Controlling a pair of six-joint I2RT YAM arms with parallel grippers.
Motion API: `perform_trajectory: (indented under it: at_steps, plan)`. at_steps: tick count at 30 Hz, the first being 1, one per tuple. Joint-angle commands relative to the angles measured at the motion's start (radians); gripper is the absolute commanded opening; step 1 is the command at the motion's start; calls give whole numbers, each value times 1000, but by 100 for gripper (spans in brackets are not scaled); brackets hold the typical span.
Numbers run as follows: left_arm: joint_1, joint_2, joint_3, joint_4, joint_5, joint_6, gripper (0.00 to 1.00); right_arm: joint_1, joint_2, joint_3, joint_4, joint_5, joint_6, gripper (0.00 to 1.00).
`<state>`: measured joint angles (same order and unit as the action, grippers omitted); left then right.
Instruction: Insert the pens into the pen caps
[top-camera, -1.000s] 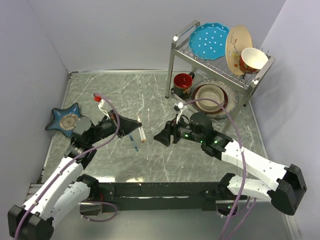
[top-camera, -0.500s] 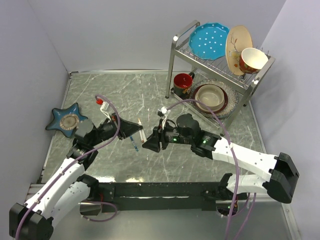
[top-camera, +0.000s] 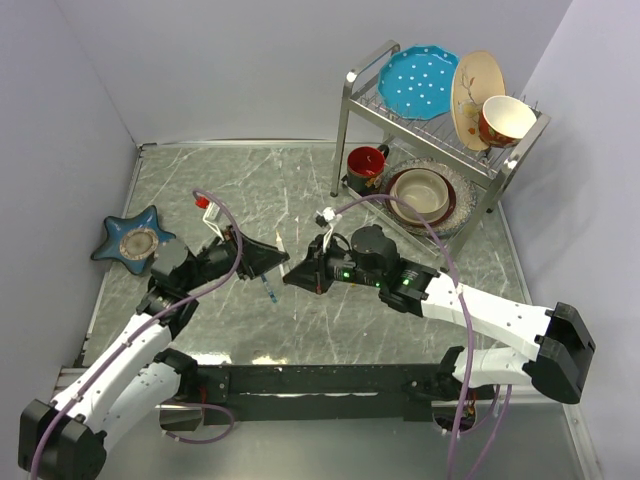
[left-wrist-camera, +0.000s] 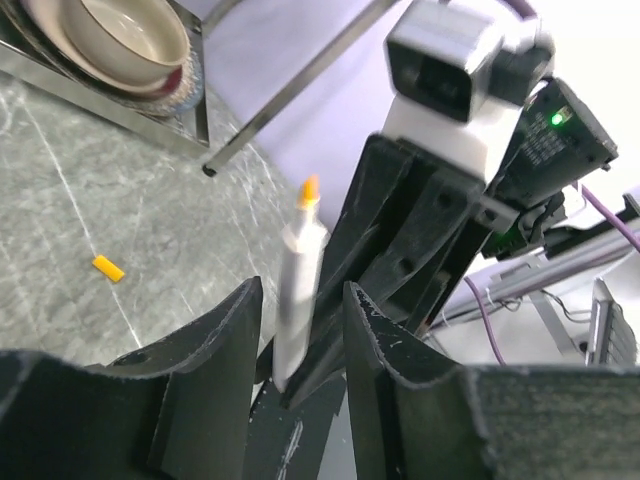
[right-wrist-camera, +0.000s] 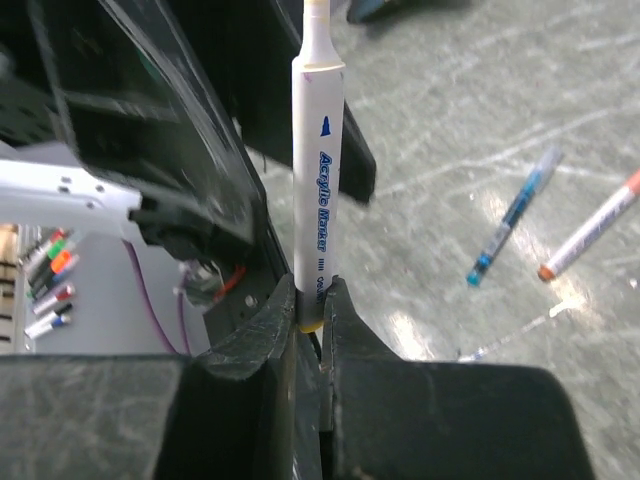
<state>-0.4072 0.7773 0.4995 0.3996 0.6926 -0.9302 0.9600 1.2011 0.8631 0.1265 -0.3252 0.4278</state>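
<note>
1. Shows, nearest on the marble table (top-camera: 330, 330), a blue-teal pen (right-wrist-camera: 515, 215) lying flat, and just beside it, not touching, a second white pen (right-wrist-camera: 590, 225) with an orange end.
2. Holds, just beyond these two, a white pen (right-wrist-camera: 318, 170) standing up out of the right gripper (right-wrist-camera: 310, 300): jaws pressed together on the yellowish low end, orange tip on top.
3. Brings the left gripper (left-wrist-camera: 300, 295) around this same pen from the left side: jaws apart, barrel between them, a thin gap on each side.
4. Has, farther on the table toward the right, a yellow-orange pen cap (left-wrist-camera: 107, 268) lying alone, well apart from both grippers.
5. Has at the left a blue star-shaped dish (top-camera: 135, 238).
6. Has at the far right a metal rack (top-camera: 343, 130), with a red mug (top-camera: 368, 163) and a bowl (top-camera: 420, 192) low in it and a blue dotted plate (top-camera: 418, 80) on top.
</note>
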Motion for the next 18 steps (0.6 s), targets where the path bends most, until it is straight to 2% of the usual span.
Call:
perform_trajectory:
  at_steps: [1, 5, 7, 10, 11, 12, 14, 15, 18]
  plan:
    - [-8, 40, -27, 157, 76, -48, 41, 6, -15, 2, 128, 14, 54, 0]
    - [-16, 42, -33, 166, 53, -33, 39, 5, -6, -10, 165, 11, 83, 0]
    - [-19, 31, -36, 176, 35, -22, 35, 6, -3, -18, 174, 9, 97, 0]
    - [-19, 16, -49, 206, 24, -16, 20, 8, -3, -27, 185, 24, 111, 0]
    - [-21, 13, -58, 225, 28, -16, 8, 8, -2, -29, 188, 29, 120, 0]
    - [-21, 14, -61, 232, 30, -16, 2, 8, -3, -27, 185, 34, 126, 2]
    - [-21, 8, -59, 222, 22, -1, 1, 8, -8, -24, 156, 58, 141, 11]
    - [-22, 1, -61, 214, 16, 8, 1, 9, -12, -24, 141, 73, 144, 26]
    - [-21, -38, -46, 115, -51, 76, 1, 6, -60, -62, 81, 126, 141, 43]
